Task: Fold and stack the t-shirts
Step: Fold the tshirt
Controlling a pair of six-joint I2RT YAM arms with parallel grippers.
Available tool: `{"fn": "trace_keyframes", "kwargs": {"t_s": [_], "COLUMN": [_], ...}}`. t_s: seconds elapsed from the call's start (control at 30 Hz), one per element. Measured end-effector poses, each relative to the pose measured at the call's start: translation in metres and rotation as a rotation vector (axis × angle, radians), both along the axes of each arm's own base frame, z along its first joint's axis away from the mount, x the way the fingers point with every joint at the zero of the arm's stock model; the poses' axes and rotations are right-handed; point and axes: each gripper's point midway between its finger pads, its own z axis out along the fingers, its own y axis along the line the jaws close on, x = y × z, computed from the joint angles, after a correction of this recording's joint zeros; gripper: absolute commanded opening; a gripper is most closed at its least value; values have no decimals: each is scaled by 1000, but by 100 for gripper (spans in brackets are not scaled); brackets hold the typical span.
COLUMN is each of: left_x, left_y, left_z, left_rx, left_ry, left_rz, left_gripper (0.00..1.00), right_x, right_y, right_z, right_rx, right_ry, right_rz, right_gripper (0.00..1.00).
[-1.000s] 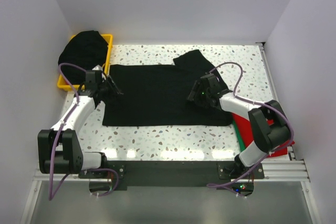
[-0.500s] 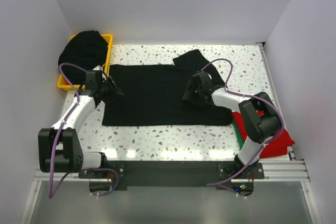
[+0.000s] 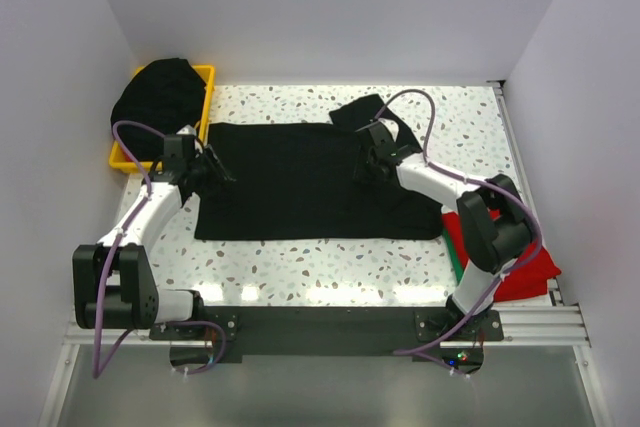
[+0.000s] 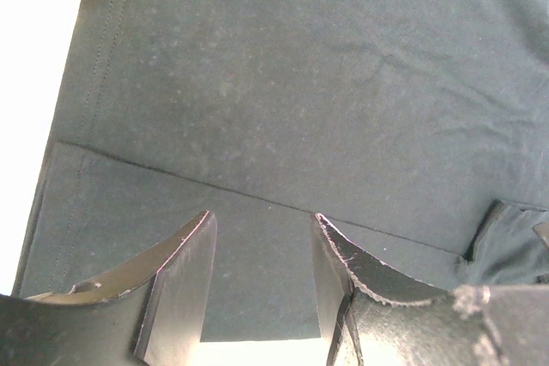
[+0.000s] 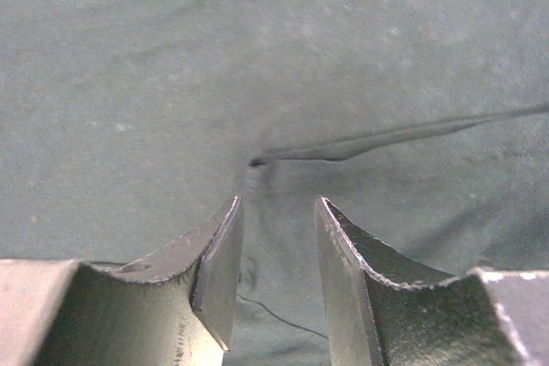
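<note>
A black t-shirt lies spread flat in the middle of the table, one sleeve sticking out at the back right. My left gripper is open over its left edge, and the cloth with a fold line fills the left wrist view under the open gripper. My right gripper is open over the shirt's right part, near that sleeve. Its wrist view shows the open gripper just above creased cloth. More black shirts are heaped in the bin. A red shirt lies at the front right.
The yellow plastic bin stands at the back left corner. A green edge shows beside the red shirt. Speckled table shows in front of the spread shirt. White walls close in the back and both sides.
My right gripper has moved back across the shirt, towards the sleeve. The left arm has not moved.
</note>
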Motion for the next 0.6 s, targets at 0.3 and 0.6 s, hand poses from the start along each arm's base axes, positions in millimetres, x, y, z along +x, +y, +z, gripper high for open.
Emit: {"fn": "trace_keyframes", "kwargs": {"t_s": [0.3,0.6], "left_x": [-1,-2], "left_y": [0,0], "left_z": [-1,-2], "left_rx": [0,0], "left_ry": [4,7], "left_rz": [0,0], "left_gripper": [52,52], "right_x": [9,1], "right_y": [25,28], "right_z": [-12,-24], "right_rx": [-103,-219], "right_ry": [20,51], "right_rz": [61,79], "right_gripper": [41,35]}}
